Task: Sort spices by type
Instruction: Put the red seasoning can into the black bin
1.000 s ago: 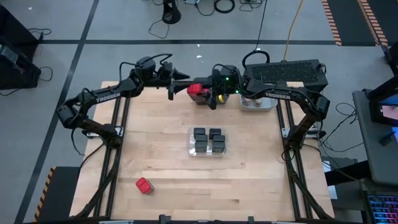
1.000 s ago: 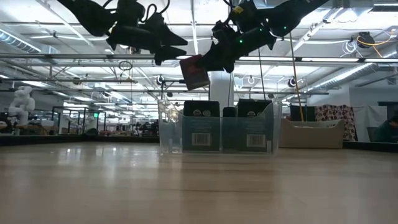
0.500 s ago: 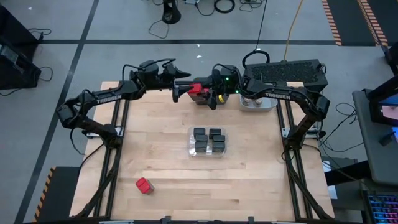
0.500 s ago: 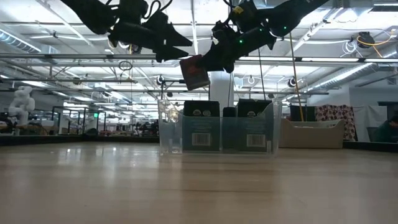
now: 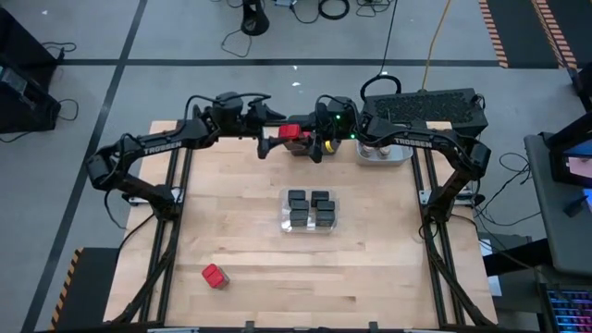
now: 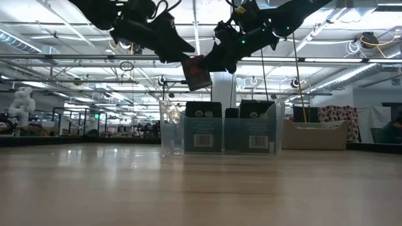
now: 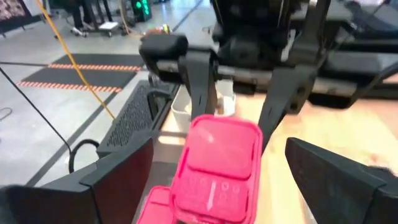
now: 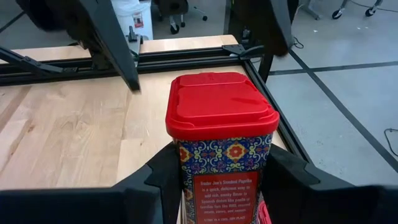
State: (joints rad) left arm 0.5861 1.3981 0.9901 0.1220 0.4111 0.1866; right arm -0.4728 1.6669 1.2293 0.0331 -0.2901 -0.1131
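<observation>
right gripper (image 5: pixel 307 141): at the far edge of the table, raised above it; its two fingers are closed on the sides of a red-lidded spice box (image 8: pixel 222 134).
held red-lidded spice box: upright in the right wrist view, patterned label below a red hinged lid; in the low view (image 6: pixel 196 73) it hangs tilted in the air, well above the table top.
left gripper (image 5: pixel 267 134): just beside the held box, at the same height; fingers spread wide, one on each side of the box's red lid (image 7: pixel 219 168) in the left wrist view, and holding nothing. whether the fingers touch the box cannot be told.
clear bin (image 5: pixel 309 210): middle of the table; holds several black boxy spice containers (image 5: pixel 325 217) in rows. in the low view their barcoded labels (image 6: pixel 203 140) show through the clear wall.
loose red spice box (image 5: pixel 215 276): lying alone on the wooden table (image 5: pixel 231 213) near its front left corner, well apart from the bins.
light grey bin (image 5: pixel 384 154): far right of the table, partly under the right arm; it holds a few round jars or cans.
dark bin: behind the held box at the far edge; mostly hidden by the grippers.
</observation>
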